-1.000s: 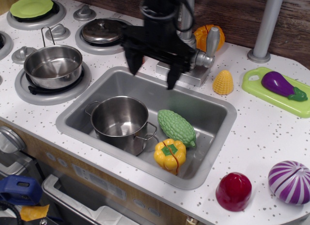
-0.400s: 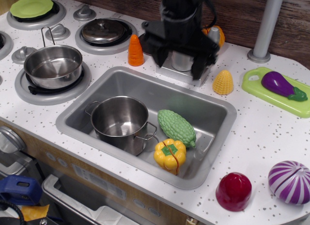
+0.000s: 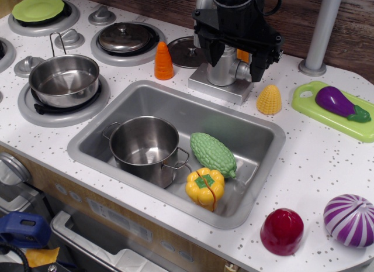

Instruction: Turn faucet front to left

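Over the faucet (image 3: 224,70) now!
Swung right from the sink (image 3: 257,117) edge; gripper (image 3: 236,52) straddling the body, jaws spread, nothing grasped yet.

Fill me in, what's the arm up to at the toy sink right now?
The black gripper is down over the silver faucet at the back edge of the sink, its fingers straddling the faucet's body. Whether they are clamped on it or just around it can't be told from this view. In the sink sit a steel pot, a green bumpy gourd and a yellow pepper. An orange carrot stands left of the faucet, a yellow corn to its right.
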`<action>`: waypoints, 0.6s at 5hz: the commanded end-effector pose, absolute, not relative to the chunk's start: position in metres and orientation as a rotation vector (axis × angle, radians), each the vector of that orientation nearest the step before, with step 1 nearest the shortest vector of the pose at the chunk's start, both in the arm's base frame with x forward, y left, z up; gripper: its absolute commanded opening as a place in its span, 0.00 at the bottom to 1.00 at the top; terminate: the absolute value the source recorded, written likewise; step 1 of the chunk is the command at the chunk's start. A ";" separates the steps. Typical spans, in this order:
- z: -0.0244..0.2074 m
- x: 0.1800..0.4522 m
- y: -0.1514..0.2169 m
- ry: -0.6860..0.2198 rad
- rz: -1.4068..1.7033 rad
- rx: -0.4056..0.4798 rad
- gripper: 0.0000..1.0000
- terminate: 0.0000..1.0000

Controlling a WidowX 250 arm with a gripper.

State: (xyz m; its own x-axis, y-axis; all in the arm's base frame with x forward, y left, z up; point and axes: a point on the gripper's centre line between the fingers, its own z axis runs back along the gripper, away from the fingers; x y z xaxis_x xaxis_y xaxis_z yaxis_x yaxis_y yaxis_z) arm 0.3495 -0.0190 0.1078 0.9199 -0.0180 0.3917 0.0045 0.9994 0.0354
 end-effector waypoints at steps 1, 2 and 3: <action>0.122 0.361 -0.004 -0.459 -0.046 0.058 1.00 0.00; 0.122 0.364 0.015 -0.488 -0.078 0.094 1.00 0.00; 0.124 0.368 0.028 -0.492 -0.106 0.107 1.00 0.00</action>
